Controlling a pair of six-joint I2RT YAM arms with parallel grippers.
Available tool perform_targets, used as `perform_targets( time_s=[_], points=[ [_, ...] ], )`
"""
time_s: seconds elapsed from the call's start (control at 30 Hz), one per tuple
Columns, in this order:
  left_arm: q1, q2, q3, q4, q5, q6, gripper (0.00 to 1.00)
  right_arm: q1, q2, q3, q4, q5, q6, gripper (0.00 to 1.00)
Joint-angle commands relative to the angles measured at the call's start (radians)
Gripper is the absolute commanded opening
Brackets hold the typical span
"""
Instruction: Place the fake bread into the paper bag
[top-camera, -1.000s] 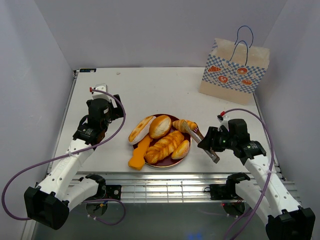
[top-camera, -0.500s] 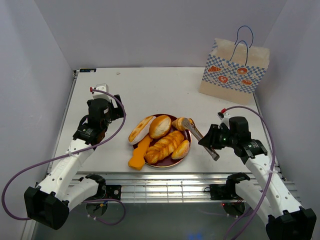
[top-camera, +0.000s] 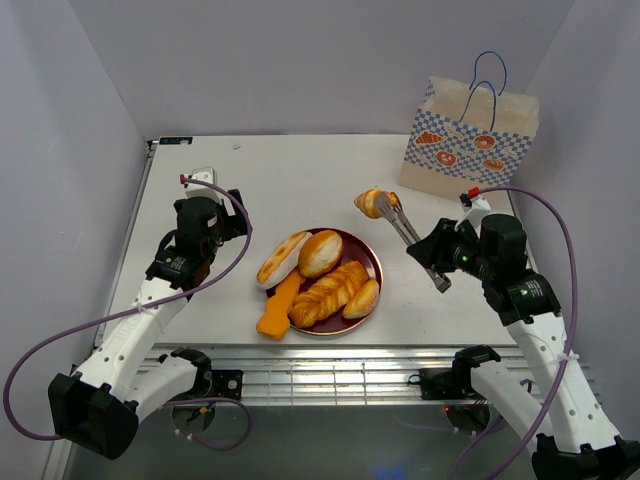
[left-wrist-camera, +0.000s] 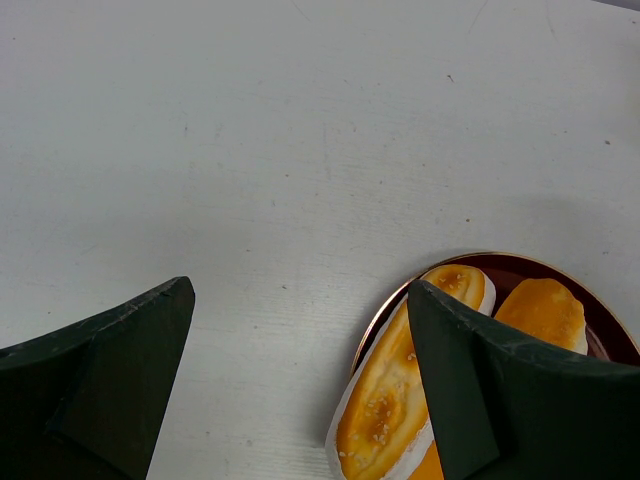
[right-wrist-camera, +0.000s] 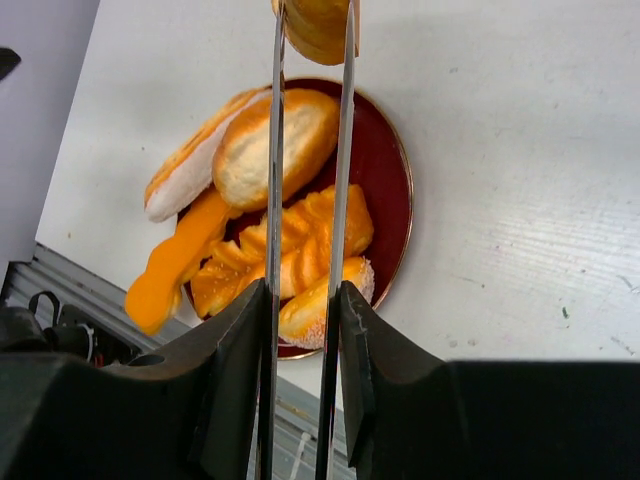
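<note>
Right pincer (top-camera: 436, 268): clamped on the handle end of the metal tongs (top-camera: 402, 224), squeezing the 2 blades toward each other.
Left pincer (left-wrist-camera: 298, 300): jaws apart and empty, over the bench (top-camera: 300, 170) just left of the dark red plate (top-camera: 374, 262).
Held piece: 1 croissant (top-camera: 372, 202) is pinched at the tong tips. It is off the plate, between the plate and the paper bag (top-camera: 470, 140).
Remaining fake bread: 5 pieces. The oval roll (top-camera: 283, 257), round bun (top-camera: 320, 252), braided loaf (top-camera: 330, 292) and small roll (top-camera: 362, 298) lie on the plate. The orange wedge (top-camera: 280, 308) lies partly on the bench.
Paper bag: upright at the far right of the bench, cord handles standing above the mouth.
Weight and stiffness: I judge the pieces light and firm, not fragile.
Surface: glossy, so likely slippery against smooth metal blades.
Hold point: I would pinch across the thick middle of each piece, not at a tapered end.
Grip depth: the right wrist view crops the tips, so I cannot tell how far the croissant sits between the blades.
Bag caution: thin paper, likely to tip if I nudge it.
</note>
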Motion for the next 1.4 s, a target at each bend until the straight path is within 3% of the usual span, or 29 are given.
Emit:
perform_targets(
  time_s=[0.0,0.53,0.87,1.0,1.2,1.37],
  points=[
    [-0.003,-0.017,0.04,-0.012,0.006,-0.003,0.98,0.002,0.01,0.106,0.094,0.076,-0.001,0.08],
    [-0.003,-0.037,0.042,-0.012,-0.011,-0.003,0.98,-0.002,0.227,0.582,0.16,0.38,0.005,0.08],
    [-0.003,-0.049,0.039,-0.012,-0.002,-0.008,0.98,-0.07,0.334,0.755,0.16,0.512,-0.006,0.08],
    [-0.003,-0.049,0.042,-0.012,0.008,-0.009,0.98,-0.149,0.372,0.766,0.154,0.46,0.013,0.08],
    [-0.003,-0.046,0.04,-0.01,0.015,-0.013,0.98,-0.531,0.42,0.716,0.158,0.141,0.155,0.08],
    [-0.003,-0.048,0.039,-0.009,0.02,-0.013,0.98,-0.634,0.4,0.612,0.235,0.069,0.223,0.08]
  ],
)
